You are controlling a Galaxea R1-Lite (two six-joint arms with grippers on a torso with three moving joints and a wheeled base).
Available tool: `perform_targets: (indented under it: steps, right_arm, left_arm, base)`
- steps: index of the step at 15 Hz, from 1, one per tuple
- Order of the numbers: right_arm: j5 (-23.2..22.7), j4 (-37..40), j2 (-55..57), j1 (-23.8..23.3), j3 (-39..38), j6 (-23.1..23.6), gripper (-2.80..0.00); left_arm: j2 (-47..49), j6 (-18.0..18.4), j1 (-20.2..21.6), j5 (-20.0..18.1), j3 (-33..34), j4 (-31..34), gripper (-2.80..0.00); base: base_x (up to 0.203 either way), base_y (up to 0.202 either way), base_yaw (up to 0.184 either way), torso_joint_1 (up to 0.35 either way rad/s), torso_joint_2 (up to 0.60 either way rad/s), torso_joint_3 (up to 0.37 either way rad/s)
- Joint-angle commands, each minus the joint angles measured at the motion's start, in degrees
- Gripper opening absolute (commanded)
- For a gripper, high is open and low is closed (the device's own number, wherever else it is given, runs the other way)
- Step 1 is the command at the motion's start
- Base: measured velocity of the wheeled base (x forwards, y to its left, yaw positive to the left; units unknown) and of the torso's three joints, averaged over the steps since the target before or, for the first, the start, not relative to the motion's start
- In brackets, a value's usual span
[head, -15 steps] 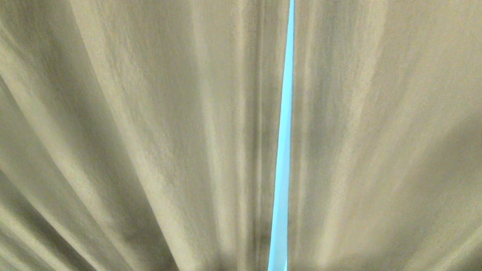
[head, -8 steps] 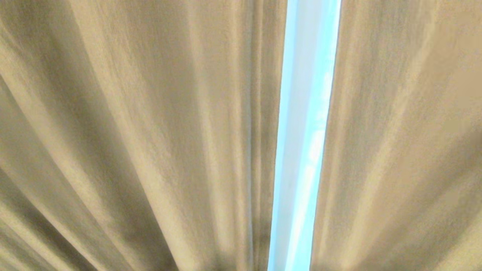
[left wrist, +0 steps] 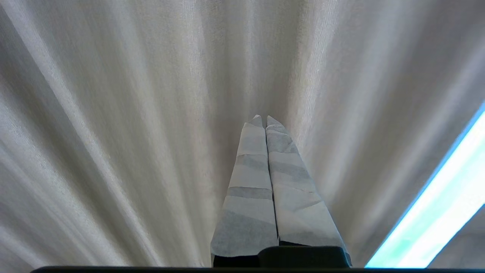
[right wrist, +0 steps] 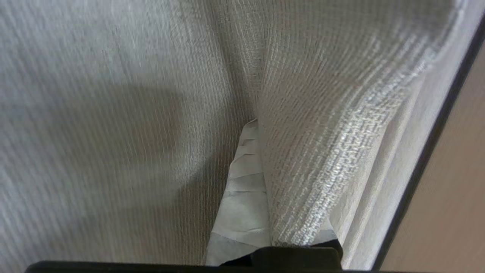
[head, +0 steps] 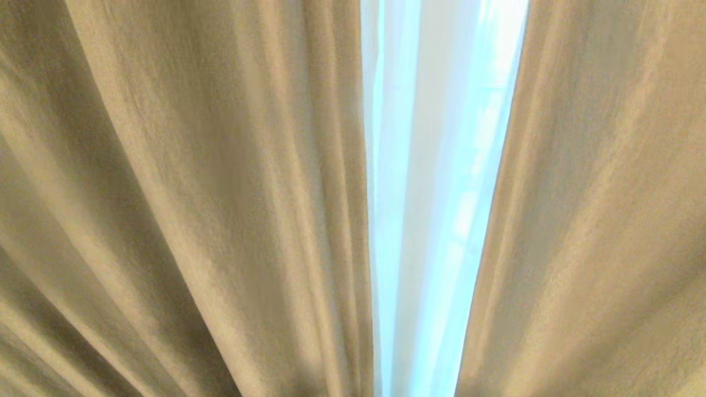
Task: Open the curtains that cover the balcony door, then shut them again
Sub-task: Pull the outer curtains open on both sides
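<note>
Drapes fill nearly all of the head view: the left drape [head: 182, 209] and the right drape [head: 595, 209], both heavy beige-grey woven fabric in long pleats, hang parted from each other. Between them runs a bright gap, wider at its upper end than at its lower end, and in that gap hangs the sheer [head: 436, 182], a thin cream-white layer lit pale blue from behind. The balcony door cannot be made out through the sheer. Neither arm shows in this view.

In the left wrist view the left gripper [left wrist: 264, 120] points at the pleated face of the left drape [left wrist: 132, 125]. Its two tape-wrapped fingers [left wrist: 252, 182] lie pressed together along their whole length with nothing between them, and the tips sit close before the cloth; whether they touch it cannot be told. A slanted strip of the bright gap [left wrist: 435, 212] shows beyond that drape's edge.

In the right wrist view the right gripper [right wrist: 261, 125] is clamped on a fold of the right drape [right wrist: 326, 113]. One taped finger [right wrist: 242, 204] is plainly seen on the near side of the fold; the other is almost wholly covered by the coarse weave that drapes over it. Beside the pinched fold, past the drape's hemmed edge, a thin dark frame line [right wrist: 428, 151] runs at a slant, with a plain tan surface [right wrist: 454, 212] beyond it.
</note>
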State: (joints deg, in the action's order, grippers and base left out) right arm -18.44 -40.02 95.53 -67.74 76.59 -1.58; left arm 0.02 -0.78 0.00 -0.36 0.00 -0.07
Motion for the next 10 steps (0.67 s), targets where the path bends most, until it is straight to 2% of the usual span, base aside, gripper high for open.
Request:
perform_targets:
  steps: [1,6,10]
  right_arm:
    - [-1.4,-0.5,-1.3,0.0,-0.5,-0.6,-2.8]
    - [-8.9,-0.1,-7.4,0.8,-5.8,-3.0,-2.8]
    - [-12.2,0.0,-14.3,6.0,-11.8,-4.7,-2.8]
  left_arm:
    - [0.0,-0.1,0.0,0.0,0.0,0.0,-2.8]
    - [0.0,0.0,0.0,0.0,0.0,0.0,-2.8]
    - [0.0,-0.1,0.0,0.0,0.0,0.0,-2.8]
  base:
    - [0.0,0.0,0.0,0.0,0.0,0.0]
    - [0.0,0.0,0.0,0.0,0.0,0.0]
    - [0.0,0.0,0.0,0.0,0.0,0.0]
